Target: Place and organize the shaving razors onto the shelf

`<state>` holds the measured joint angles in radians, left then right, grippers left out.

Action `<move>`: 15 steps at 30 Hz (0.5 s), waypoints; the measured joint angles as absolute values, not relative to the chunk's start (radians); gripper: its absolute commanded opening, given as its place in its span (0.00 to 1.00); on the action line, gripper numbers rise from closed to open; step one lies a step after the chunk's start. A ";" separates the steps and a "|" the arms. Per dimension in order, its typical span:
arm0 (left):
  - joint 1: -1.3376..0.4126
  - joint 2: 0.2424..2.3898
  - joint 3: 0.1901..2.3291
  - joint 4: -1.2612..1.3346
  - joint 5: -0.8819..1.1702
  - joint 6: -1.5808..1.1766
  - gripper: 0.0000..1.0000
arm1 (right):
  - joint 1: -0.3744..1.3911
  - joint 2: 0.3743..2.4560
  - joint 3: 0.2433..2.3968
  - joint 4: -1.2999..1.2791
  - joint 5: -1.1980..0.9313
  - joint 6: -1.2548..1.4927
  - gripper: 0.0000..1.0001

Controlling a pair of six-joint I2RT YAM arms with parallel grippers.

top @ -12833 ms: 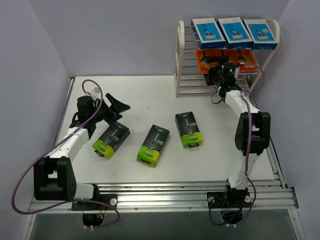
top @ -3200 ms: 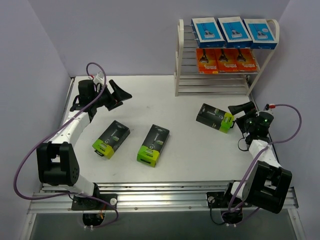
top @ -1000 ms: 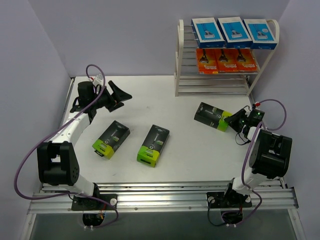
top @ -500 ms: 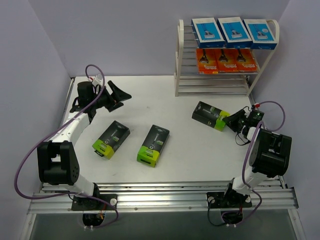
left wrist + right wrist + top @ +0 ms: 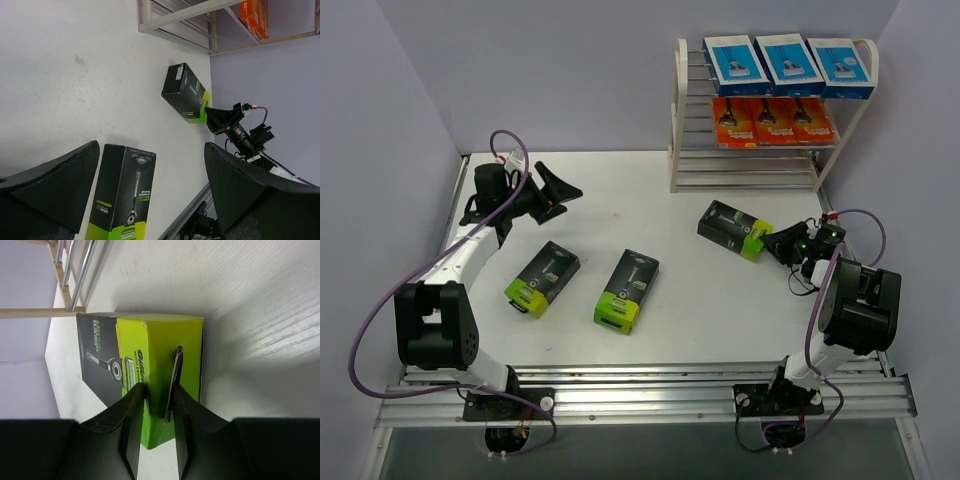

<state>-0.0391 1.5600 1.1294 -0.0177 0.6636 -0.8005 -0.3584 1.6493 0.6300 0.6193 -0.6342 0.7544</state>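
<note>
A black razor pack with a lime-green end lies on the table in front of the shelf. My right gripper presses on its green end, jaws open narrowly around a thin flap standing off that end. Two more black-and-lime packs lie left of centre. Three blue packs fill the shelf's top tier, with three orange packs on the tier below. My left gripper hangs wide open at the far left, holding nothing.
The shelf stands at the back right against the wall; its lower rod tiers hold nothing. Purple walls close in the left, back and right. An aluminium rail runs along the near edge.
The right gripper has pushed the pack a little left and back toward the shelf, and its jaws have narrowed. The left arm has not moved.
</note>
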 measured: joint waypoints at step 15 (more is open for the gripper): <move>-0.037 1.560 1.129 -0.015 0.664 -0.804 0.95 | -0.358 1.608 0.627 0.714 -0.656 0.871 0.00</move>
